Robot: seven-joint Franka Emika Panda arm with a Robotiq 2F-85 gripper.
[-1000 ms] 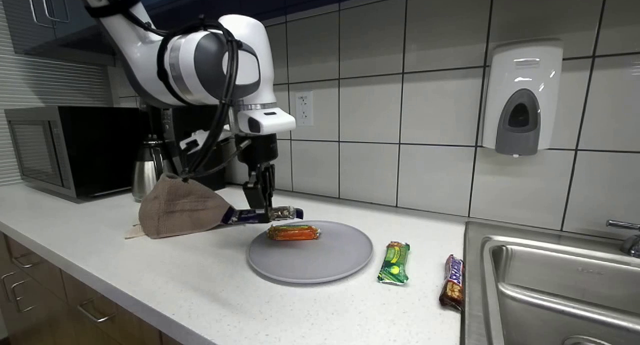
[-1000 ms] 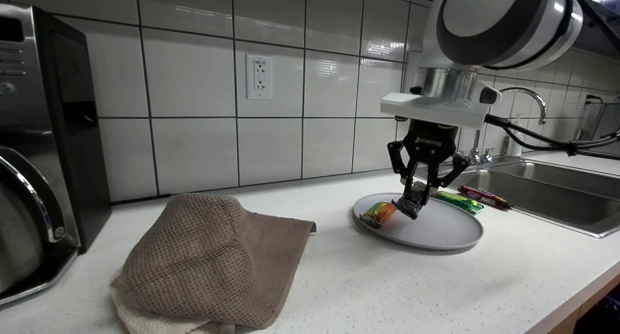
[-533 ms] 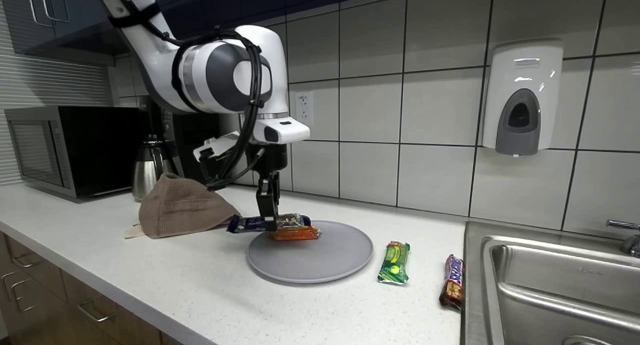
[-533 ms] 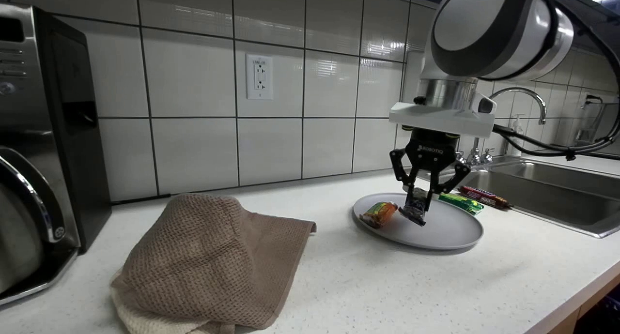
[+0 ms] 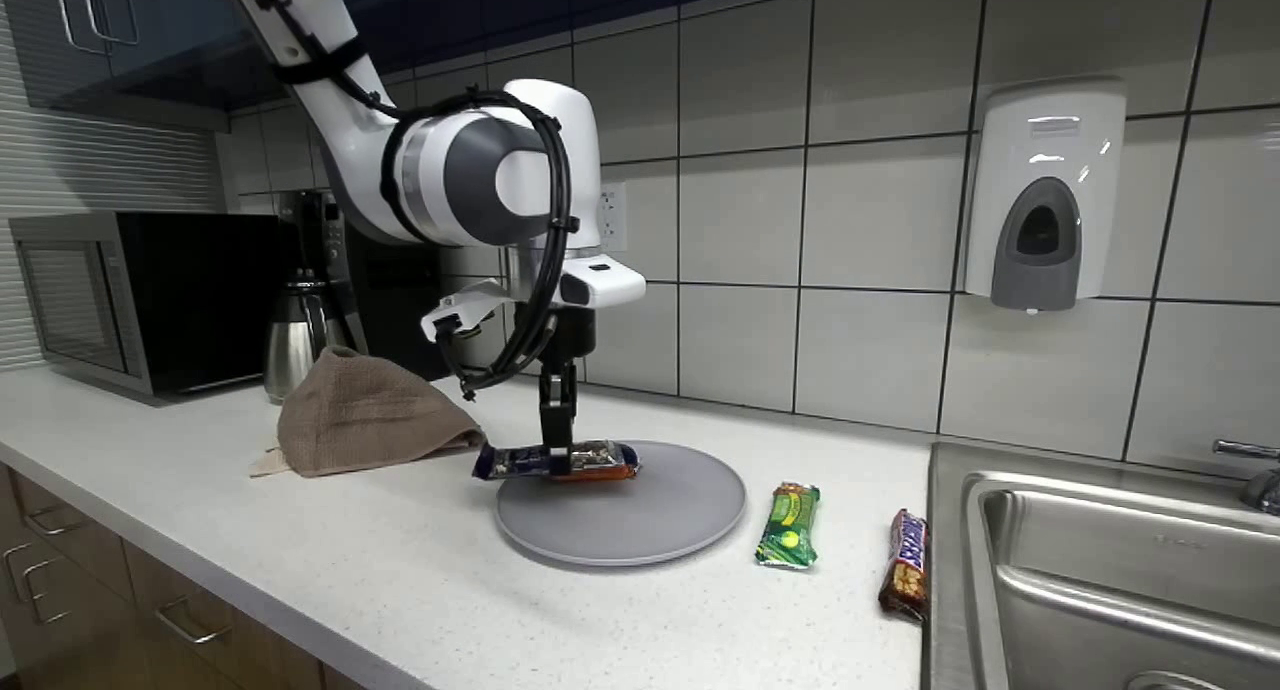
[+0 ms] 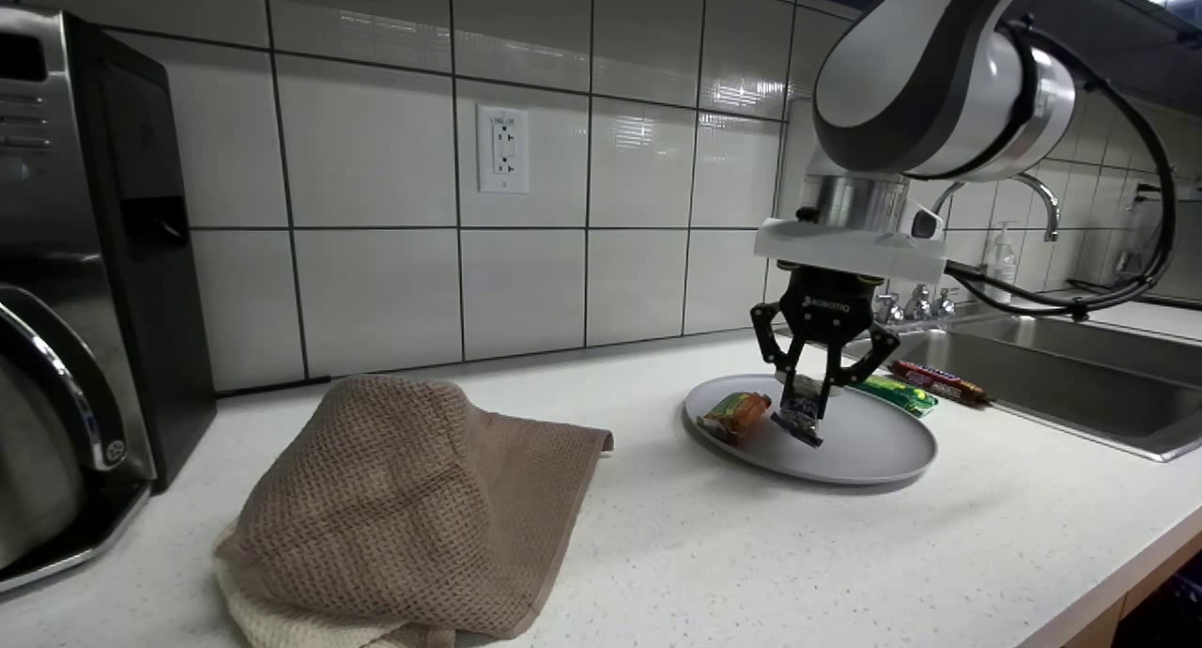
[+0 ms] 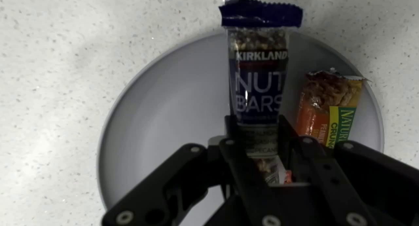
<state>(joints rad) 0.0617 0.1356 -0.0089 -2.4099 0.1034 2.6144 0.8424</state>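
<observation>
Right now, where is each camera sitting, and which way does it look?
An exterior view: sits nearer the sink, facing the tiled wall, microwave at left; arm and gripper show.
An exterior view: sits nearer the brown towel, looking past it toward plate and sink; arm and gripper show.
Wrist view: sits on the wrist, looking down on nut bar and plate; black fingers show.
Both exterior views share plate and sink.
</observation>
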